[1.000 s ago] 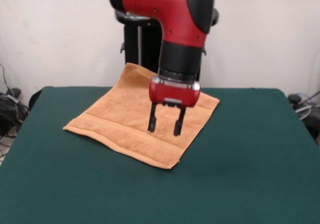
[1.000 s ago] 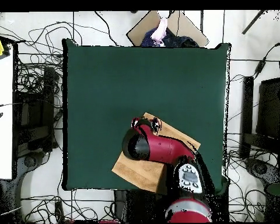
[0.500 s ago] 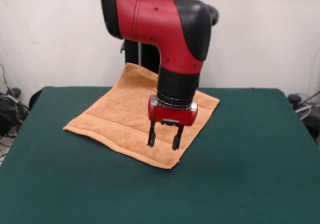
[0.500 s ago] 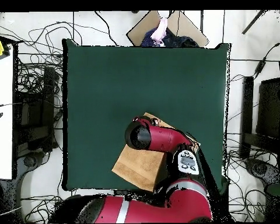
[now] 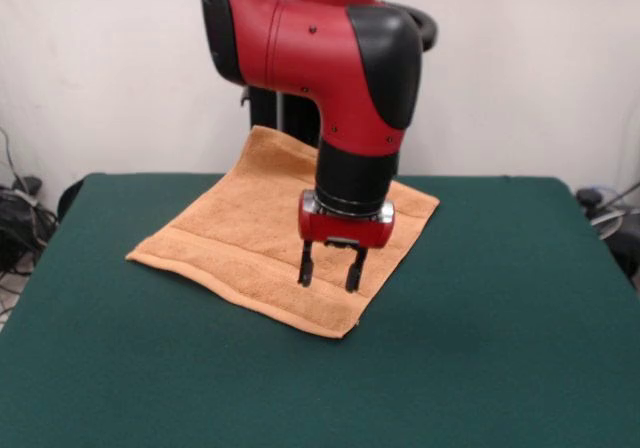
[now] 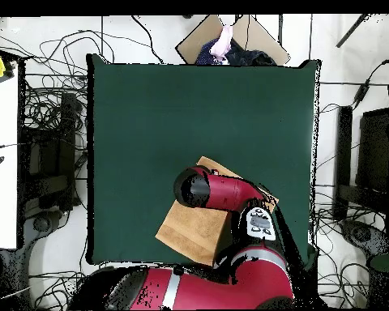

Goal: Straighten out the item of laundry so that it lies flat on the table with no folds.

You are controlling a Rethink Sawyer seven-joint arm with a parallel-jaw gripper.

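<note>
The peach-orange towel [image 5: 240, 233] lies spread on the dark green table [image 5: 480, 348], turned like a diamond, with a woven band along its near edge. Its far corner reaches the table's far edge by the pedestal. My gripper [image 5: 329, 276] points straight down over the towel's near right part, fingers open and empty, tips just above or at the cloth. In the overhead view the arm covers much of the towel [image 6: 190, 231], and the gripper is hidden under the arm. The white tag does not show.
The black pedestal [image 5: 275, 88] stands behind the towel. Cables lie on the floor round the table [image 6: 44, 121]. A pink cloth [image 6: 223, 40] and a cardboard sheet show past the table's far edge in the overhead view.
The gripper has come forward and down over the towel's near right part, and its fingers are still open as wide. The towel has not moved.
</note>
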